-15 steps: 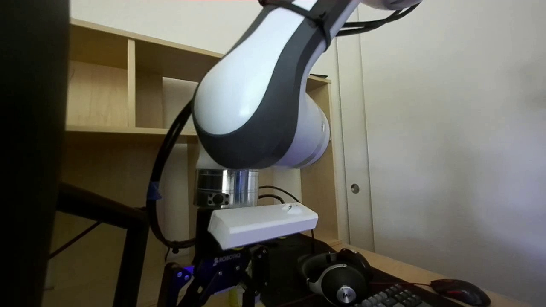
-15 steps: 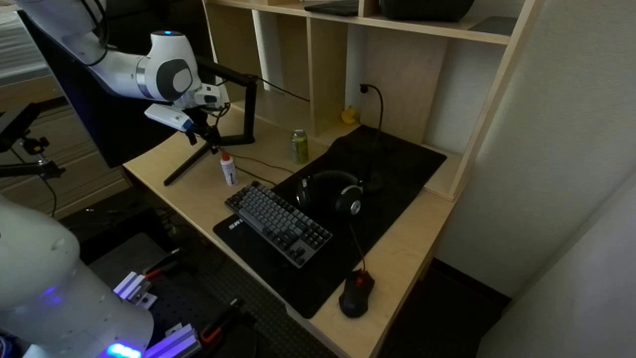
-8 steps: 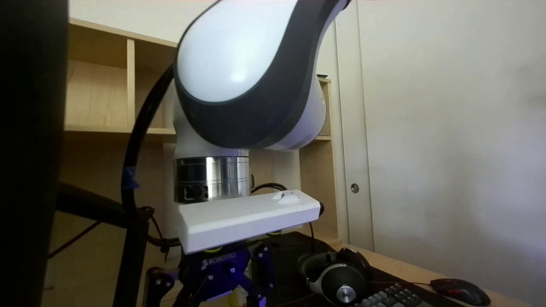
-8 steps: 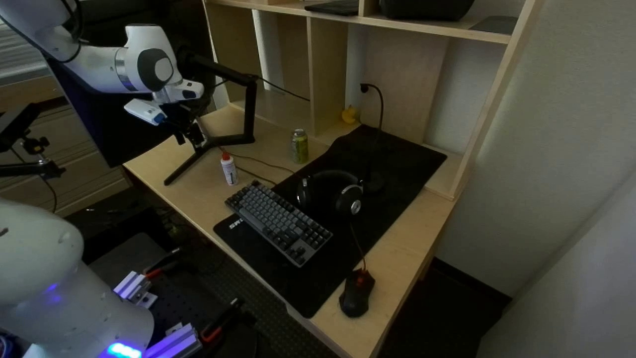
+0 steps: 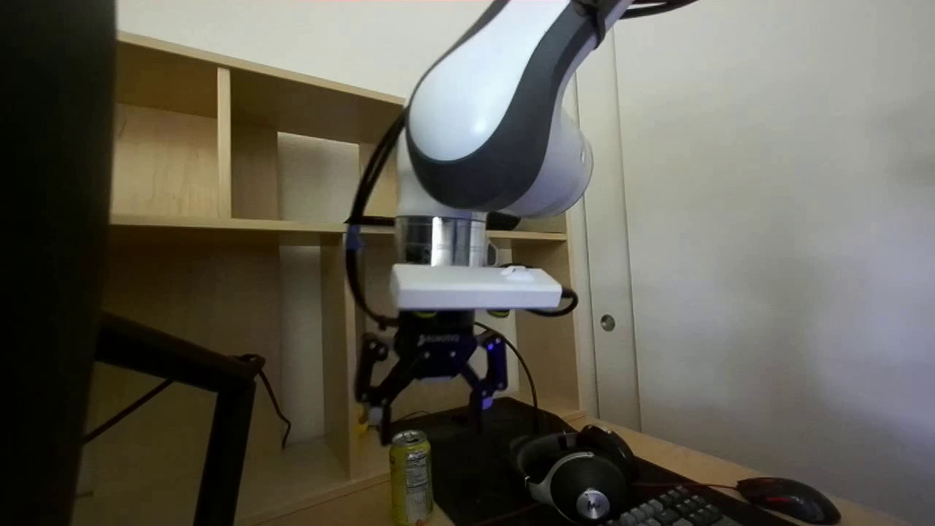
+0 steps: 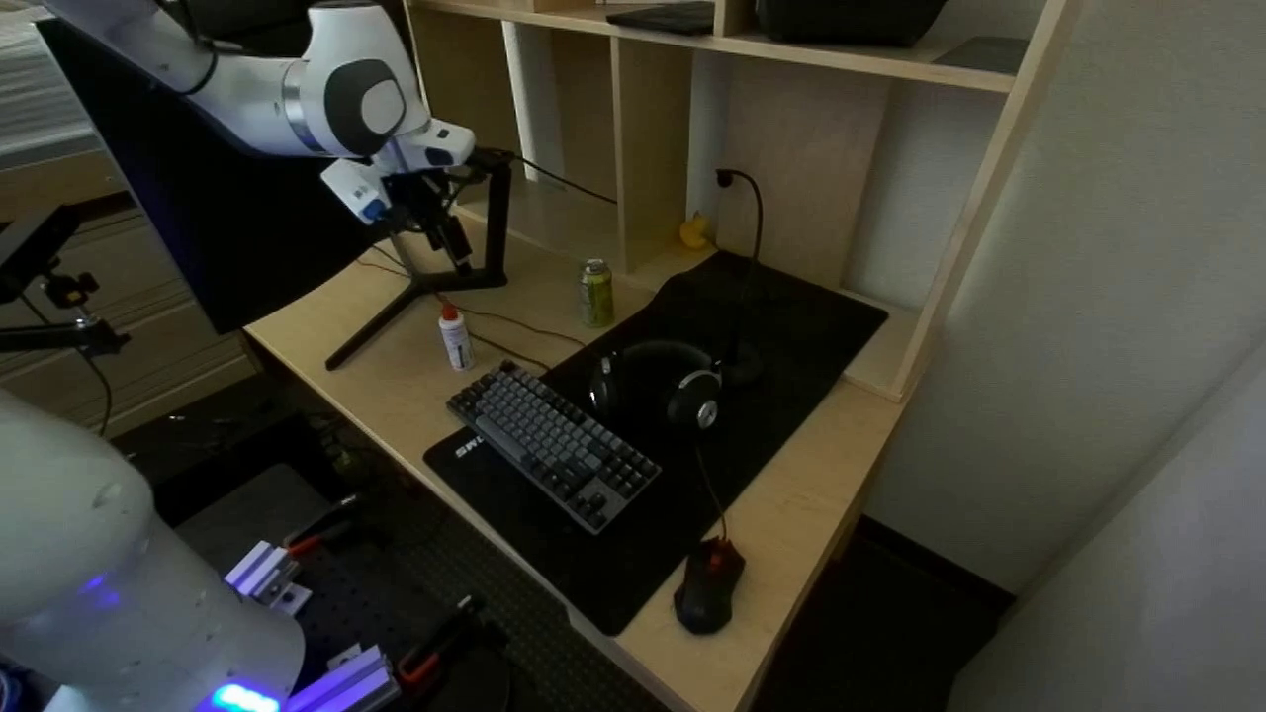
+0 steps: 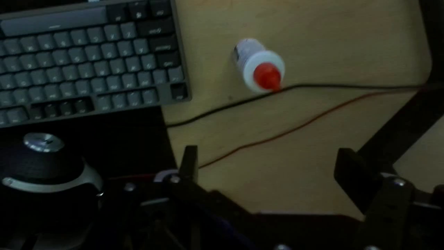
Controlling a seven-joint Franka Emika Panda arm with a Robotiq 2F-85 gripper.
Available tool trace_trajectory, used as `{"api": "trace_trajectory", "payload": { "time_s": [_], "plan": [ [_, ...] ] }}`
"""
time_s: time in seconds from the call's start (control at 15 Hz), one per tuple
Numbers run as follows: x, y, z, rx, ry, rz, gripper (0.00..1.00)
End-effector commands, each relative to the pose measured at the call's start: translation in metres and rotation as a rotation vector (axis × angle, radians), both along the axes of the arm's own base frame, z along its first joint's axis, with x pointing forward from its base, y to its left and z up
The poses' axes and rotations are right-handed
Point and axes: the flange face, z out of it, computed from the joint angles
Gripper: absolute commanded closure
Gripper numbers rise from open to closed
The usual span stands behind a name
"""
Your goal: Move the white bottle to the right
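both exterior views share the headphones [image 5: 581, 475], from high and low; the wrist view faces down.

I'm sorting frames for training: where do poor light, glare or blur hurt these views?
In the wrist view, it's dim and the white bottle looks soft-edged; in an exterior view, the gripper looks slightly blurred; in an exterior view, a blue light glares near the bottom edge.
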Motion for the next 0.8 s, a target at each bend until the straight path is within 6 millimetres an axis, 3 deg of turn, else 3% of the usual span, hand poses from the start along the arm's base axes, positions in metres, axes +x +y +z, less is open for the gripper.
{"api": "trace_trajectory", "payload": {
  "time_s": [0.0,0.13,0.4,0.53,0.6,0.73],
  "plan": [
    [0.009,-0.023,0.012,0.035,-0.008,-0.024,0.0],
    [0.02,-0.055,0.027,0.082,-0.026,-0.034,0.0],
    [0.023,-0.016,-0.024,0.175,0.099,0.058,0.0],
    [0.014,-0.01,-0.048,0.193,0.179,0.074,0.0],
    [0.011,-0.014,-0.029,0.164,0.111,0.043,0.0],
    [0.009,-0.009,-0.05,0.174,0.157,0.058,0.0]
  ]
}}
